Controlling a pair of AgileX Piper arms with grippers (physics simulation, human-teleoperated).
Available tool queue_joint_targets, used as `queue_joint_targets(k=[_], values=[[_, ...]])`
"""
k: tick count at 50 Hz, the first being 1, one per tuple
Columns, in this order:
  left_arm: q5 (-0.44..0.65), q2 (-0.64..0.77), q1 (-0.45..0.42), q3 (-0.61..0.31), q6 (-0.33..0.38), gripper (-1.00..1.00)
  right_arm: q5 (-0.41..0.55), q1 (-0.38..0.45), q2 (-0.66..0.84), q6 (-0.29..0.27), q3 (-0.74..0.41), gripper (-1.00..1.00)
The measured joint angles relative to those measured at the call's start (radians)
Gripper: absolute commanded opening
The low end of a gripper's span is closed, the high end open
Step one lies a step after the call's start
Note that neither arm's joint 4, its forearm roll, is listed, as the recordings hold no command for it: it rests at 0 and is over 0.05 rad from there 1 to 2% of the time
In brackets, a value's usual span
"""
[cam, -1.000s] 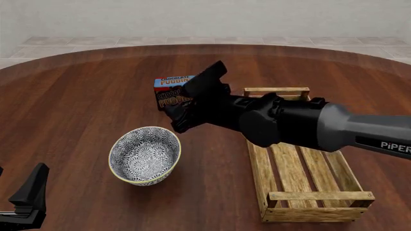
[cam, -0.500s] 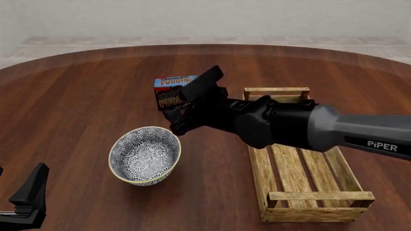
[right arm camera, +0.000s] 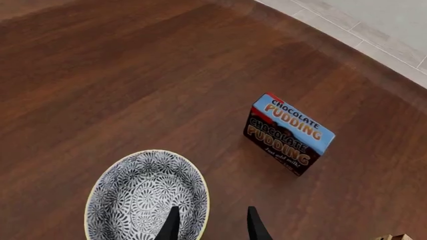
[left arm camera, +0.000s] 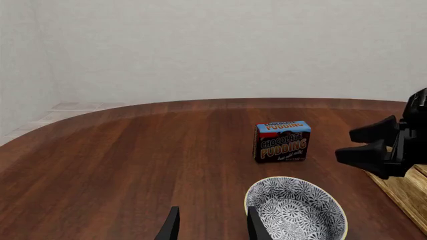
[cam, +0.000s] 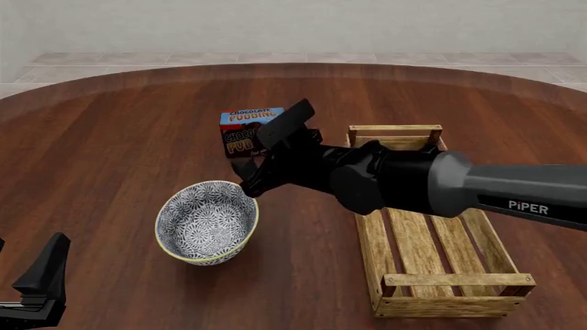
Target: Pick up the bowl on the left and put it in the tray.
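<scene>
Left wrist view: dark reddish wood-plank table (left arm camera: pixel 133 160) with a rounded far edge, pale plain wall (left arm camera: pixel 220 45) behind it, strip of light floor tiles (left arm camera: pixel 67 107) between the two. The left gripper (left arm camera: pixel 212 225) shows two dark fingertips with a moderate gap and nothing between them. The bowl (left arm camera: pixel 295 209) sits upright on the table just beside those fingertips. Pudding box (left arm camera: pixel 282 141) stands farther out. The right gripper (left arm camera: pixel 373 150) comes in from the side with its jaws apart.

Front view: table is round-edged with the grain running toward the camera; beige floor tiles (cam: pixel 275 58) and light wall beyond. The bowl (cam: pixel 207 221) is left of centre, resting on the table — not in the tray. The tray (cam: pixel 431 234) lies to its right, long axis pointing away from the camera, clear of the bowl. The right gripper (cam: pixel 266 155) hangs above the bowl's far right rim, jaws spread, empty, partly covering the pudding box (cam: pixel 240 130). The left gripper (cam: pixel 41 282) is low in the near-left corner, well apart from the bowl.

Right wrist view: looking down on the same planks; tile seams (right arm camera: pixel 373 37) cut across one corner. Fingertips (right arm camera: pixel 170 225) straddle the bowl's (right arm camera: pixel 143 195) cream rim — one over the patterned inside, one outside — with a modest gap, not closed on it. Pudding box (right arm camera: pixel 288 134) is nearby, apart from the bowl.
</scene>
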Motion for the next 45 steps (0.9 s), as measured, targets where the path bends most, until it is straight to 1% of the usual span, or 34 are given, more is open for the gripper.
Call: queue_joint_targets(k=[32, 45], values=[[0.0, 0.0, 0.0, 0.0, 0.0, 1.0, -0.01, 0.004, 0.037, 0.006, -0.011, 1.0], [0.0, 0.0, 0.0, 0.0, 0.0, 1.0, -0.001, 0.009, 0.054, 0.021, -0.021, 1.0]])
